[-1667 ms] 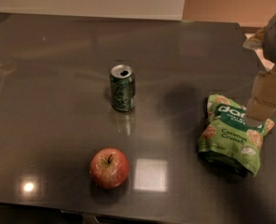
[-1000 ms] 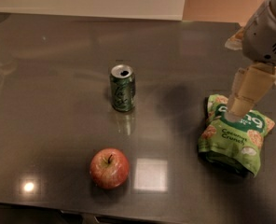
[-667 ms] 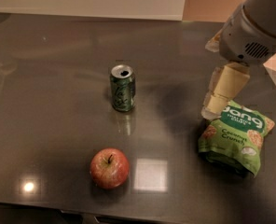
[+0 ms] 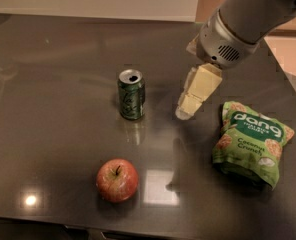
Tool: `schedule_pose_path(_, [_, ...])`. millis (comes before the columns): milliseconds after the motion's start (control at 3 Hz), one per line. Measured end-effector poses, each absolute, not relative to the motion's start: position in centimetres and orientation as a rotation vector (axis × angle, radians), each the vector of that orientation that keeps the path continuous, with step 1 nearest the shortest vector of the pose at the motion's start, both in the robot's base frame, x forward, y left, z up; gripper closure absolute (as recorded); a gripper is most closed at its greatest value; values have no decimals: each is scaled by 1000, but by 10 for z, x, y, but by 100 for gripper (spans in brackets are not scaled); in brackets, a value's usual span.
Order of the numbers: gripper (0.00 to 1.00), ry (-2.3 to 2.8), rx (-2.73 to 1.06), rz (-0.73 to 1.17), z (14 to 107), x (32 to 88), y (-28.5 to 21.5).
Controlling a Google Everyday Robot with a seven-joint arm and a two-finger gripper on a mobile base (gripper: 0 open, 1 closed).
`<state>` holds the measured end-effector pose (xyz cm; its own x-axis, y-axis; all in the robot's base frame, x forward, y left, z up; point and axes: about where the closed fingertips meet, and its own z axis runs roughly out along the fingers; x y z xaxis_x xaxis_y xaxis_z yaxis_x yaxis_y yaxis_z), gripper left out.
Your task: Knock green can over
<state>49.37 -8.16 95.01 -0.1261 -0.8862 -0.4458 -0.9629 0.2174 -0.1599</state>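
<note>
My gripper hangs just right of the upright green can, not touching it. The claw is fully parted.

The grey arm enters from the upper right corner and slants down to the left, its vented wrist carrying the cream tool, which hangs just right of centre, tip angled down and leftward.

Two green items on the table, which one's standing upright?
The green can, upright with its silver top showing, behind the apple. The green snack bag lies flat. The tool hangs between them.
</note>
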Motion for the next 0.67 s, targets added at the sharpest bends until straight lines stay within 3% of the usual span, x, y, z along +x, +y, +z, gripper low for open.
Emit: schedule_pose_path(667, [0,1973,-1641,323,931,526,-25])
